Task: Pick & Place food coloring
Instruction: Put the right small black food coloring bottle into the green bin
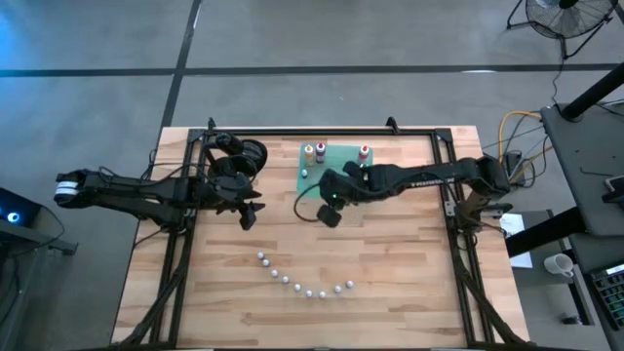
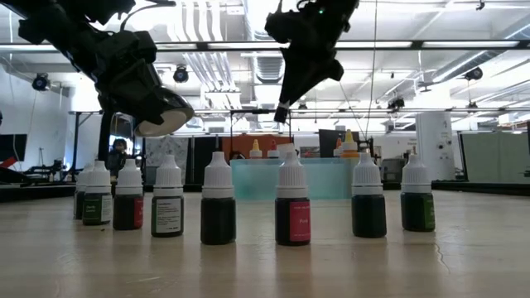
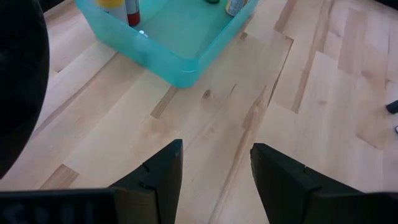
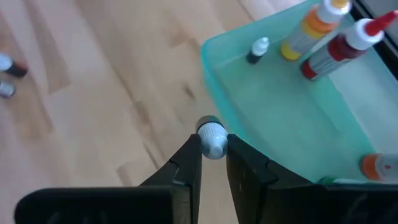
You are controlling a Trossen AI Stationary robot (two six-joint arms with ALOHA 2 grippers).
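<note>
So right now I've got the right end effector clamped on one of the small white-capped bottles, fingers pinched on the cap end, and it's up off the table. The green tray sits just beyond the fingertips, so the drop-off is basically straight ahead of this arm. The bottle's long axis seems to run out along the fingers, though I can't see its body well enough to swear to it.

In the tray already: an orange bottle, a red one, another orange one and one tiny dark one. The rest of the little bottles stand upright in a curved row near the front of the table, well apart from both arms.

Left end effector is partly open and empty, hovering just beside the tray's corner, but the right arm is the one that matters here.

Table is pale wood planks, and behind it there's a big open lab space with ceiling strip lights.
</note>
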